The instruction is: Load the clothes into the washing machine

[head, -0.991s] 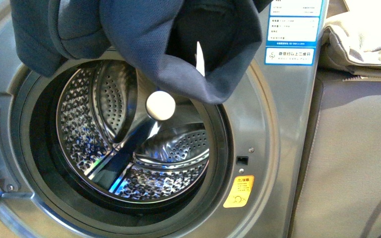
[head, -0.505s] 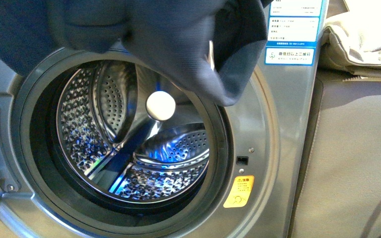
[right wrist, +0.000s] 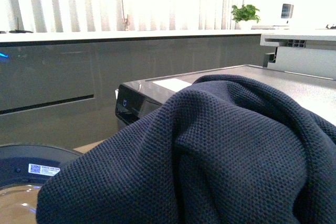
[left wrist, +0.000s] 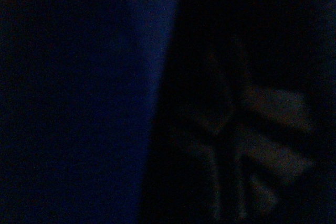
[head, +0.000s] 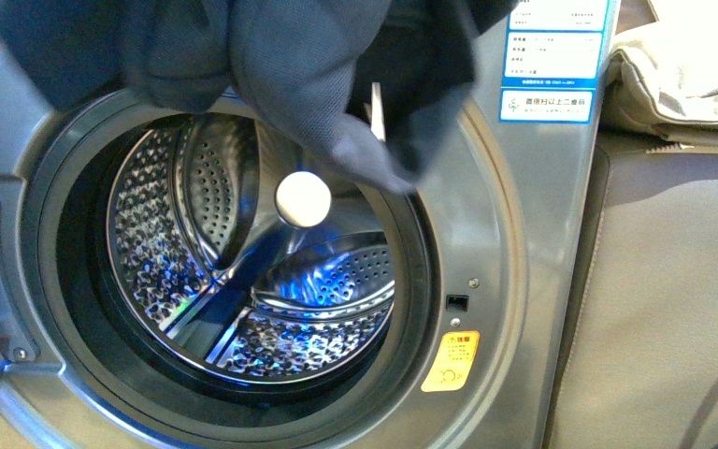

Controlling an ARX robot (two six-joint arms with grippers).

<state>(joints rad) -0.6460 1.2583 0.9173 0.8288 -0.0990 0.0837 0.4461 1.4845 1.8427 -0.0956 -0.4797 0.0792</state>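
While clothes (head: 337, 84) hang above washing machine (head: 514, 281) mouth, both hands unseen; grip, relative placement cannot tell.

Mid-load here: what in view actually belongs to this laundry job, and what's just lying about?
Job:
- dark navy clothes, hanging in front of the porthole's top
- washing machine, porthole open

Lying about:
- beige folded fabric, to the machine's right
- beige sofa beside the machine
- potted plant and tap, far counter in the right wrist view
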